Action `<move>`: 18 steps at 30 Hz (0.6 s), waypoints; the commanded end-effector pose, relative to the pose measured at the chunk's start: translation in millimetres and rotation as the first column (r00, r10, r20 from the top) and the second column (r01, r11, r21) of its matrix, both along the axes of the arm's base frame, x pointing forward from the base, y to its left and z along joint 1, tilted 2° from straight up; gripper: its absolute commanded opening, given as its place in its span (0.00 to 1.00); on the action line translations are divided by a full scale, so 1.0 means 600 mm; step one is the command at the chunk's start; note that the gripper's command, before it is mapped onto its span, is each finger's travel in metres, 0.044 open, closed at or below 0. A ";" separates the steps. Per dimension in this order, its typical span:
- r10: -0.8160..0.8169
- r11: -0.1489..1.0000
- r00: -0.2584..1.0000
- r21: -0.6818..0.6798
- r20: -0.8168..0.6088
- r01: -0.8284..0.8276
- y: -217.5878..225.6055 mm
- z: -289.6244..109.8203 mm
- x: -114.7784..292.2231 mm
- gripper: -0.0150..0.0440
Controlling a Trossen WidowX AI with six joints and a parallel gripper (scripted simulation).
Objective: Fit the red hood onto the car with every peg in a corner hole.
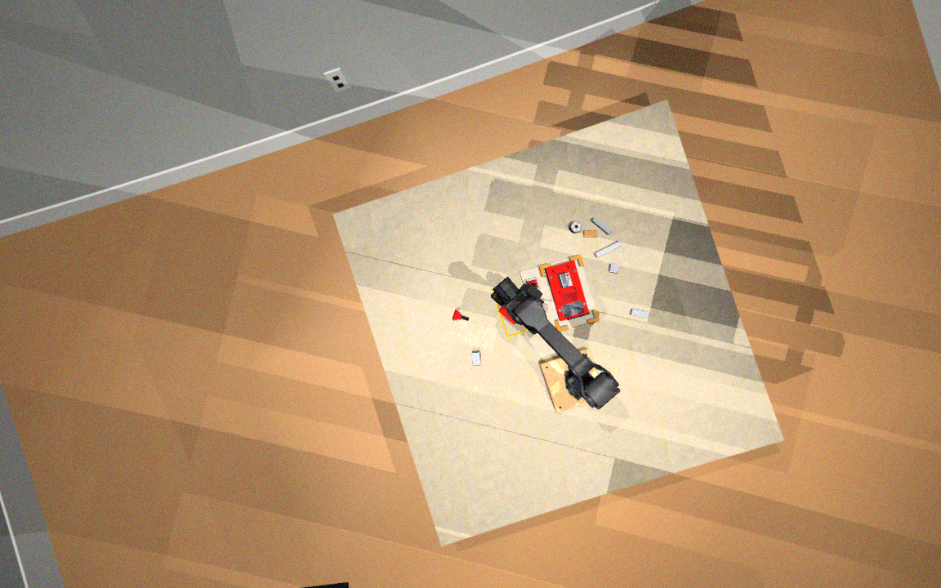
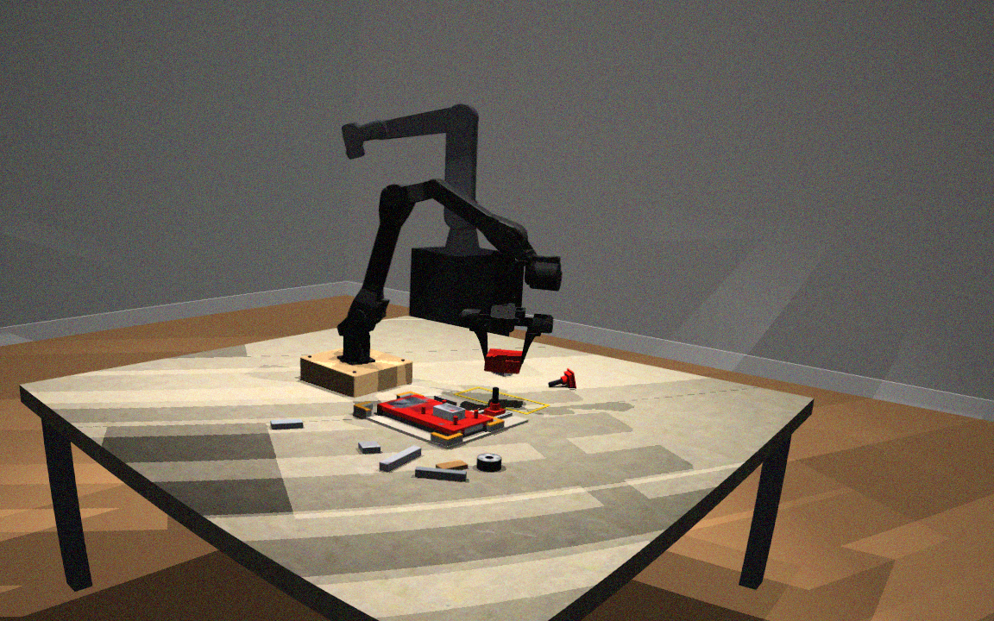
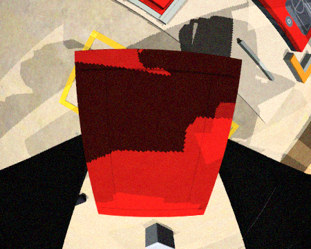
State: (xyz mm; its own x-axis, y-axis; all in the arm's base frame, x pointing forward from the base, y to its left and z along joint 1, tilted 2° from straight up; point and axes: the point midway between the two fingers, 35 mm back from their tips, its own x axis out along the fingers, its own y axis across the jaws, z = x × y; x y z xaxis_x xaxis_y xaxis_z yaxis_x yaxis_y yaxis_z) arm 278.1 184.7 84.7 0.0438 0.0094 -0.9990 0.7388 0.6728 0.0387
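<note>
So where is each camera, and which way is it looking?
Top: high overhead, looking straight down on the pale square table; the whole black arm shows, from its wooden base block to the gripper.
Exterior: off to one side of the table, looking across it; the full arm and gripper show.
Wrist: on the arm's wrist, looking down; both dark fingers flank the red flat-roofed hood.
Shared: exterior and wrist both show the gripped hood lifted above the yellow outline, with the red car chassis nearby.
</note>
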 end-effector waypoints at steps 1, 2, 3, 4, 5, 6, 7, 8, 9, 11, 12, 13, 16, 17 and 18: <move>-0.004 1.000 1.000 0.004 0.006 0.004 0.000 0.016 0.000 0.25; -0.004 1.000 1.000 0.004 0.006 0.004 0.000 0.019 0.000 0.25; -0.004 1.000 1.000 0.004 0.006 0.004 0.000 0.022 0.000 0.25; -0.004 1.000 1.000 0.004 0.006 0.004 0.000 0.025 0.000 0.25; -0.004 1.000 1.000 0.004 0.006 0.004 0.000 0.028 0.000 0.25; -0.004 1.000 1.000 0.004 0.006 0.004 0.000 0.030 -0.001 0.25; -0.004 1.000 1.000 0.004 0.006 0.004 0.000 0.032 -0.001 0.25; -0.004 1.000 1.000 0.004 0.006 0.004 0.000 0.033 -0.001 0.25; -0.004 1.000 1.000 0.004 0.006 0.004 0.000 0.035 -0.001 0.25; -0.004 1.000 1.000 0.004 0.006 0.004 0.000 0.037 -0.001 0.25; 0.003 1.000 1.000 0.001 0.002 -0.003 -0.001 0.031 -0.001 0.25; 0.009 1.000 1.000 0.001 0.002 -0.009 -0.002 0.031 0.001 0.25; 0.043 0.999 0.999 0.000 0.004 -0.043 -0.013 0.031 0.009 0.25; 0.055 0.998 0.998 -0.001 0.005 -0.055 -0.017 0.032 0.012 0.25; 0.067 0.998 0.998 -0.002 0.005 -0.067 -0.020 0.032 0.015 0.25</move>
